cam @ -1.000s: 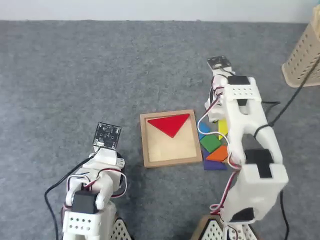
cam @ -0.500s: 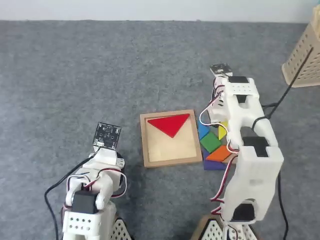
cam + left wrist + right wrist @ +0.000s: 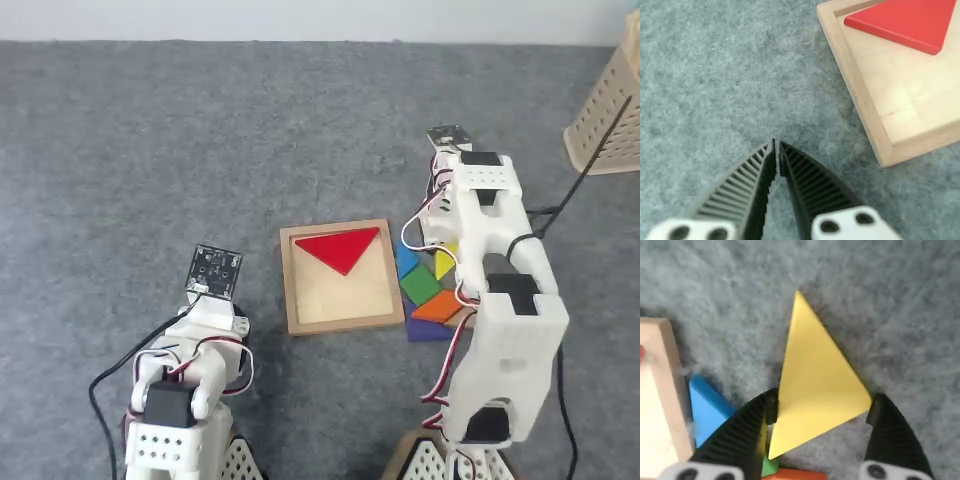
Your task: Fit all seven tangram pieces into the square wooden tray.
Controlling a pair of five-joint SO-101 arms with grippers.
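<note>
My left gripper sits nearest me, low over the carpet, jaws pressed together on nothing, pointing past the tray's left side. The tray lies between the two arms. It holds one piece, the red triangle, tucked against the far rim; the rest of the floor is bare wood.

Just beside the tray, on the right arm's side, the loose pieces crowd together: purple, orange, green and blue.

Farthest out is the yellow triangle, flat on the carpet. My right gripper is spread wide over it. Its broad end lies between the jaws and its point runs straight away from the wrist. One finger overlaps one edge; the other stands just off the opposite corner.

I judge the right arm the one to take it. Closing would bear on slanted edges, so the piece may slip forward.
</note>
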